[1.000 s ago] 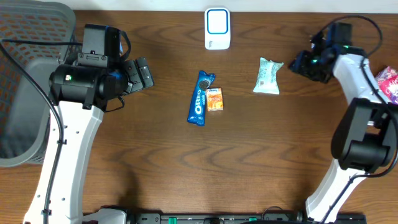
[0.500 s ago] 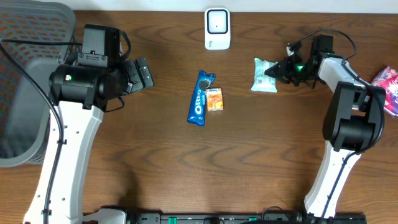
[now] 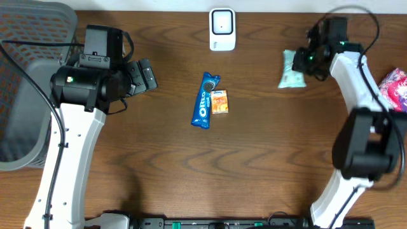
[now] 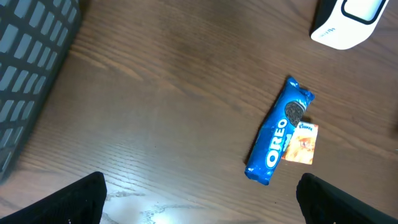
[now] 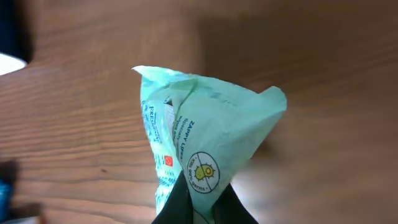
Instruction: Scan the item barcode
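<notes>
Overhead, upper right: holding mint packet point(image 3: 290, 71) pinched in right gripper point(image 3: 308, 60); left gripper point(image 3: 144, 75) wide open; next, lay packet back down on table.

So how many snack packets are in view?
4: the blue Oreo pack mid-table, a small orange packet touching it, a green packet in the right gripper, a pink one partly cut off at the right edge.
</notes>
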